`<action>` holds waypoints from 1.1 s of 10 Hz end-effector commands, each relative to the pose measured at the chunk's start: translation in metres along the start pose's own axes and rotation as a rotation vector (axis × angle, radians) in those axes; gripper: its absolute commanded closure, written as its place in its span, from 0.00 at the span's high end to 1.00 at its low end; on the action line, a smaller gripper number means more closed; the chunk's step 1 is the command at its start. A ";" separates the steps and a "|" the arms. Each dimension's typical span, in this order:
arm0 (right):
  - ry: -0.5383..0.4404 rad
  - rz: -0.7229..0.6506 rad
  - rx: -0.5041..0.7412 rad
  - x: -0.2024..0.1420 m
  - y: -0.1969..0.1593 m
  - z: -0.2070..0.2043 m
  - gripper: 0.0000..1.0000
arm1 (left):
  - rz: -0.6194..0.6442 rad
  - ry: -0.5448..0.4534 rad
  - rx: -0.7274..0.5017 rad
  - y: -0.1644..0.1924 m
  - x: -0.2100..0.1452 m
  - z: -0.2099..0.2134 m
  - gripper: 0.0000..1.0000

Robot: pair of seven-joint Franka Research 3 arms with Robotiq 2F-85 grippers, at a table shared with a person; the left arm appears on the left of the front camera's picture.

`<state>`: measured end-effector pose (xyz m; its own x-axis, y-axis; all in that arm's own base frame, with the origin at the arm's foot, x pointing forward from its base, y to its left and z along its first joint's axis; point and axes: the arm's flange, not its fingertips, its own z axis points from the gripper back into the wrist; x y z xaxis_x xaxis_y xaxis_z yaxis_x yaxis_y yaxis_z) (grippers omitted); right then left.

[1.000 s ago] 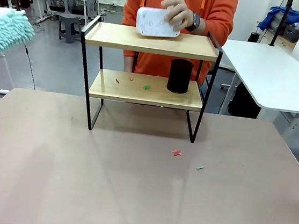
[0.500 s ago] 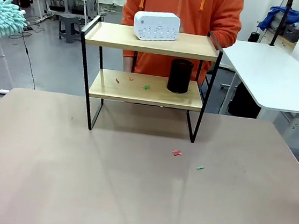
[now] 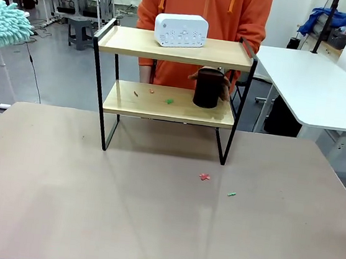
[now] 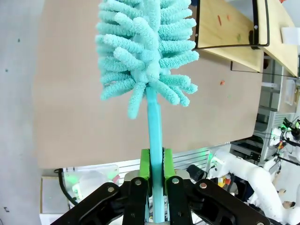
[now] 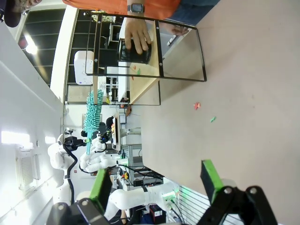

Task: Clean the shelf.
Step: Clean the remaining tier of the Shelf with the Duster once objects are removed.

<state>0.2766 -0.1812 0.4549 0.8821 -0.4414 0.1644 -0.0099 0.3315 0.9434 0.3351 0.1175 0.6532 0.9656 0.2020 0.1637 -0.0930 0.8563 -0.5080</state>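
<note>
Table (image 3: 149, 227) carrying the shelf (image 3: 170, 46), which stands well ahead of the left gripper (image 4: 154, 164), past the head of the duster (image 4: 145, 51). Since a second ago the person has set the white box (image 3: 180, 30) on the top board and let go. A hand (image 5: 138, 35) now wraps the black cup (image 3: 208, 91) on the lower board, probably to lift it clear so the scraps (image 3: 169, 101) beside it can be swept. The left gripper, clamped on the duster's handle, holds it raised, well apart from the shelf. The right gripper (image 5: 155, 180), jaws wide and empty, hangs above the table; loose bits (image 3: 204, 177) lie between it and the shelf.
</note>
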 end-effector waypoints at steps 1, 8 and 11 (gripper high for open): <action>-0.010 0.028 0.022 0.002 0.002 0.000 1.00 | -0.018 -0.014 0.004 -0.001 0.001 0.003 0.12; -0.010 0.028 0.022 0.002 0.002 0.000 1.00 | -0.451 0.333 0.025 -0.009 -0.101 0.051 0.12; -0.010 0.028 0.022 0.002 0.002 0.000 1.00 | -0.581 0.398 0.003 -0.034 -0.141 0.016 0.12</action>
<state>0.2764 -0.1814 0.4550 0.8819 -0.4417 0.1646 -0.0099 0.3318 0.9433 0.1829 0.0840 0.6740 0.8899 -0.4543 0.0419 0.4242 0.7900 -0.4427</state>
